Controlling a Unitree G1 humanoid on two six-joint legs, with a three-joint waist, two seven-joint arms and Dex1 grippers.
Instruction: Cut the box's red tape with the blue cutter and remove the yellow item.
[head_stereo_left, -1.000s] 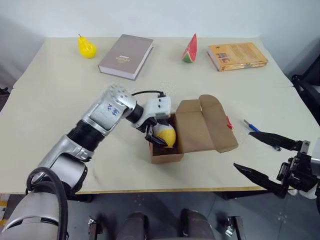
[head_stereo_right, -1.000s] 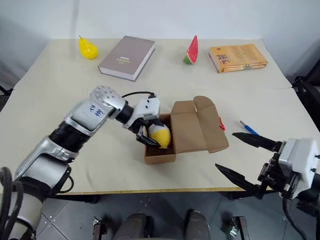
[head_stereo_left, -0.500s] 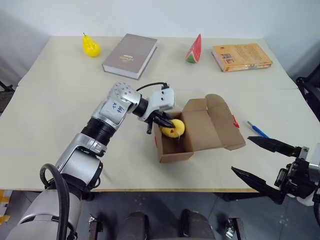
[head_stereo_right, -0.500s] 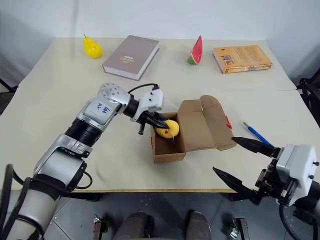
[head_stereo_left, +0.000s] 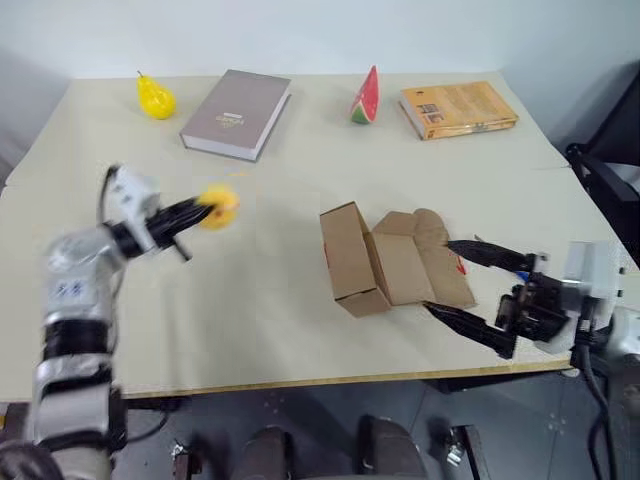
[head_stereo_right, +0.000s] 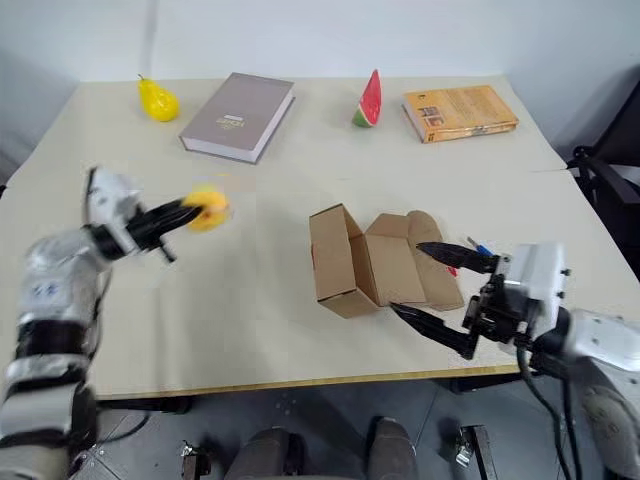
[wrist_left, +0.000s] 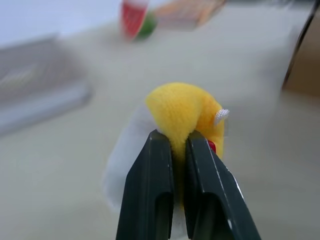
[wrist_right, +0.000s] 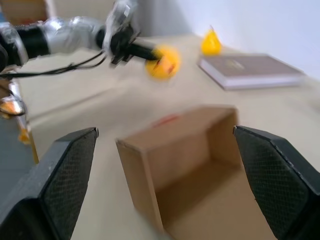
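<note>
My left gripper (head_stereo_left: 205, 211) is shut on the yellow item (head_stereo_left: 218, 205), a small round ball with a red mark, and holds it above the table well to the left of the box. In the left wrist view its fingers (wrist_left: 152, 185) pinch the yellow item (wrist_left: 182, 115). The brown box (head_stereo_left: 348, 262) lies tipped on its side near the table's middle, its flaps spread to the right. A bit of red tape (head_stereo_left: 459, 265) shows on a flap. My right gripper (head_stereo_left: 437, 275) stands open at those flaps. A blue tip of the cutter (head_stereo_right: 480, 247) peeks out behind it.
Along the table's far side lie a yellow pear (head_stereo_left: 153, 97), a grey book (head_stereo_left: 235, 113), a watermelon slice (head_stereo_left: 365, 97) and an orange book (head_stereo_left: 457, 108). The table's front edge (head_stereo_left: 300, 382) runs just below the box.
My left gripper closed on the yellow item, lifted it out of the box and swung far left. The box tipped onto its side. My right gripper moved in to the flaps.
</note>
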